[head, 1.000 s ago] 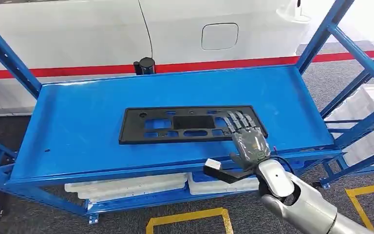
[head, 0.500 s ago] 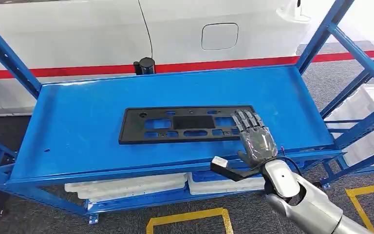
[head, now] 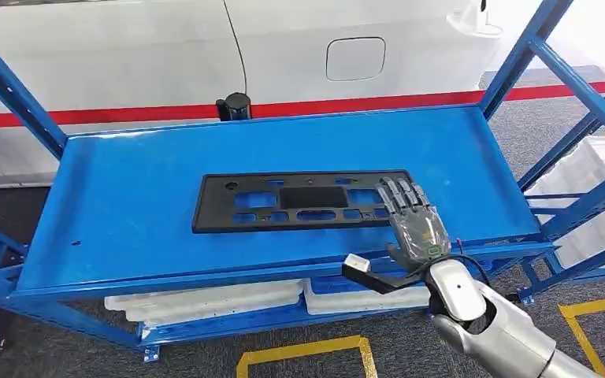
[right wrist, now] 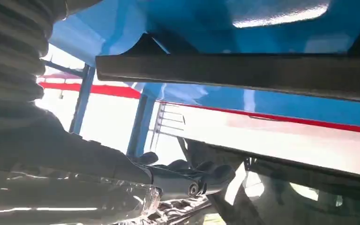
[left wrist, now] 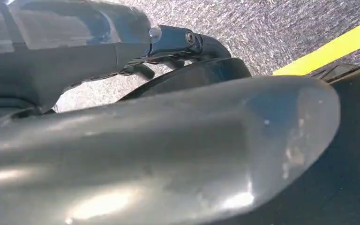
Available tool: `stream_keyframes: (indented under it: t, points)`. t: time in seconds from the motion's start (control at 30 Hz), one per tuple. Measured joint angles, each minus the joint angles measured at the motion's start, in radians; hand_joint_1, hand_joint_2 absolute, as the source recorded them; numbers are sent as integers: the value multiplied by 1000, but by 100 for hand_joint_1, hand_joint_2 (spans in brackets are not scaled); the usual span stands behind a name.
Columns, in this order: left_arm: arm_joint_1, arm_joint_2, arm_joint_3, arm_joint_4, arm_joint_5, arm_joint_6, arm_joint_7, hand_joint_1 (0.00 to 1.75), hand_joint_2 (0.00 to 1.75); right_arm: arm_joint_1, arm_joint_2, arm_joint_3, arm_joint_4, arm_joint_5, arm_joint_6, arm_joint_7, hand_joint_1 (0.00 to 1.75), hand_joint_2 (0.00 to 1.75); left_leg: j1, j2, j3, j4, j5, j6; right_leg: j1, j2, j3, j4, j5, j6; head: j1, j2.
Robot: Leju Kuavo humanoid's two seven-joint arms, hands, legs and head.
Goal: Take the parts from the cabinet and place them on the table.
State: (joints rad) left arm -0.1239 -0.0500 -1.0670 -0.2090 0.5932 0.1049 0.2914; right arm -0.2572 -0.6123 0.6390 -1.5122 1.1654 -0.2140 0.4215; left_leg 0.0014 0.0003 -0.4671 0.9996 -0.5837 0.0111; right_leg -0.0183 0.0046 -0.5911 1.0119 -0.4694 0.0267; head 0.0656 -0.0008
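A flat black plastic panel with several cut-outs lies in the middle of the blue cabinet shelf. My right hand is over the panel's right end, fingers stretched out flat across it, holding nothing. Its thumb sticks out to the side in front of the shelf's front edge. The right wrist view shows the panel's dark edge against the blue shelf, and the hand's dark fingers. My left hand is a blurred grey mass above grey carpet; how its fingers stand is unclear.
Blue uprights frame the shelf at both ends. A white car body with a red stripe stands behind, and a black cylinder at the shelf's back edge. White trays sit on the lower shelf. Yellow tape marks the floor.
My right hand has slid a little to the right and back toward the shelf's front edge. The black panel has not moved.
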Motion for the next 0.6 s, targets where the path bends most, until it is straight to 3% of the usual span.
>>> stream_keyframes:
  t: [0.6]
  points:
    - [0,5,-1,1,-10,-11,15,0,0,-30,4,6,33,54,37,-39,0,175,0,4,0,0,0,0,0,0,0,0,0,0,0,0]
